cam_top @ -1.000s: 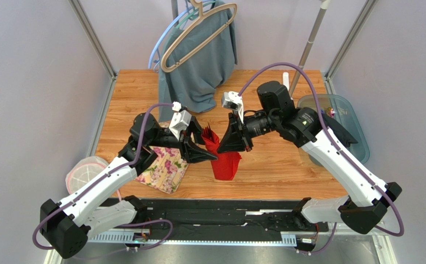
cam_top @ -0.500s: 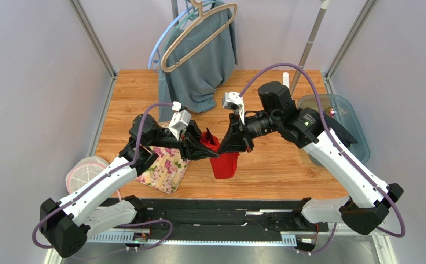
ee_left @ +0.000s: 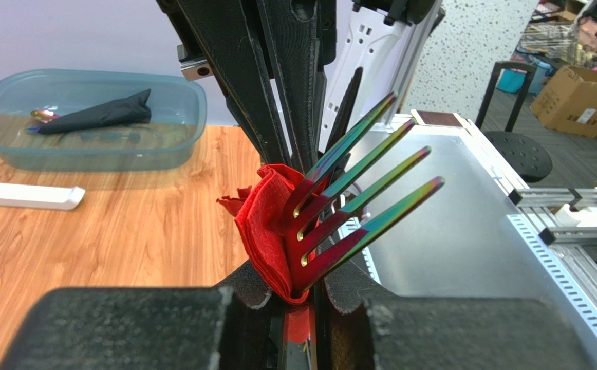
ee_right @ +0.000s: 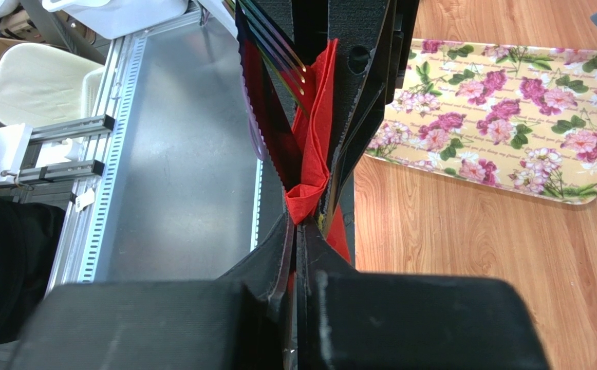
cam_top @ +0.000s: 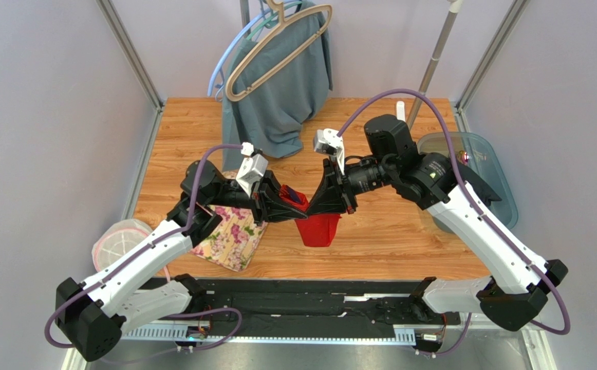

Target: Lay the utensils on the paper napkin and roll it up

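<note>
Setting: you are looking at a wooden desk (cam_top: 386, 231) inside a grey-walled frame.
Back edge: a grey-green garment (cam_top: 278, 100) hangs on a beige hanger (cam_top: 278, 42).
Left side: a floral-print mat (cam_top: 232, 235) lies flat, with a round lidded container (cam_top: 120, 239) beyond it at the desk's edge.
Right side: a clear tub (cam_top: 502, 200) holds a dark folded item.
Arms: your two arms meet over the middle of the desk, tip to tip.
Paper napkin: the red paper napkin (cam_top: 317, 230) is bunched between the two pincers and hangs below them; you cannot tell whether its lower end touches the desk.
Fork: a fork (ee_left: 363, 193) with rainbow-tinted tines sticks out of the napkin's folds, tines clear of the paper.
Left pincer: your left pincer (ee_left: 298, 297) is closed around the napkin bundle, with the fork's stem inside it.
Right pincer: your right pincer (ee_right: 301, 231) is pressed fully together, pinching a fold of the napkin.
</note>
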Motion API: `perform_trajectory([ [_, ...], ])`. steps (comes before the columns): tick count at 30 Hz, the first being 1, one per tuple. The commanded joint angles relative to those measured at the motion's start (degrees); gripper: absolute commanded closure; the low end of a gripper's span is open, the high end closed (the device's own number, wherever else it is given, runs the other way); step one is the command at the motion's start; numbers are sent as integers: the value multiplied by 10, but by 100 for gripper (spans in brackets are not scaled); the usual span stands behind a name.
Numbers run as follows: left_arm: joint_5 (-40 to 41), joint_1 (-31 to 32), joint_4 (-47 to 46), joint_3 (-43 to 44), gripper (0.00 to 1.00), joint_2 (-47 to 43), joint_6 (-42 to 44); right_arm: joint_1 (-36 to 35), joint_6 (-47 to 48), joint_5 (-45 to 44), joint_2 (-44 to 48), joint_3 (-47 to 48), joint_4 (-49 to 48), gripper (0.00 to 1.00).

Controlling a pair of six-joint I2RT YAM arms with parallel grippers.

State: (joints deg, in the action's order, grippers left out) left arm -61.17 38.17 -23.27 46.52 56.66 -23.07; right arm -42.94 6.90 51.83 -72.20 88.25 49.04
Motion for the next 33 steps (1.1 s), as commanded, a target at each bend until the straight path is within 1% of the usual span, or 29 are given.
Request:
perform_trajectory([
  [1,12,5,13,21,100,-18,13,6,-2,-16,23,17,-49,94],
  [2,17,5,16,21,100,-21,13,10,-4,-23,24,16,-50,87],
  [3,29,5,20,21,100,-25,13,17,-6,-25,26,14,-50,76],
  [5,44,4,30,25,100,-28,10,27,-14,-33,32,10,-52,61],
  [6,50,4,31,26,100,-28,7,36,-17,-37,34,8,-51,50],
  [7,53,4,31,29,100,-27,5,39,-21,-39,36,5,-52,46],
  [8,61,4,37,30,100,-27,1,43,-24,-51,42,2,-52,38],
  [10,90,-4,38,34,100,-24,-17,56,-27,-59,49,-7,-52,32],
  [13,133,-28,31,38,100,-12,-64,74,-29,-109,67,-21,-55,30],
  [14,147,-37,31,39,100,-9,-92,77,-22,-124,81,-35,-61,33],
  [15,178,-44,31,42,100,-2,-104,79,-22,-142,89,-43,-66,35],
  [16,192,-56,31,47,100,2,-115,79,-24,-166,94,-51,-70,39],
  [17,208,-60,48,53,100,5,-121,79,-27,-175,101,-66,-77,49],
  [18,238,-61,61,61,100,12,-120,79,-36,-183,111,-76,-82,52],
  [20,258,-61,71,76,100,17,-133,80,-47,-204,116,-90,-98,55],
  [22,285,-61,81,88,100,25,-150,79,-62,-202,112,-106,-107,55],
  [24,304,-61,100,95,100,33,-170,79,-80,-201,105,-118,-134,50],
  [25,306,-62,103,97,100,35,-176,78,-91,-200,97,-120,-145,48],
  [28,314,-61,100,100,100,38,-191,74,-101,-198,71,-119,-178,40],
  [33,313,-61,100,105,100,42,-202,63,-112,-189,45,-114,-218,36],
])
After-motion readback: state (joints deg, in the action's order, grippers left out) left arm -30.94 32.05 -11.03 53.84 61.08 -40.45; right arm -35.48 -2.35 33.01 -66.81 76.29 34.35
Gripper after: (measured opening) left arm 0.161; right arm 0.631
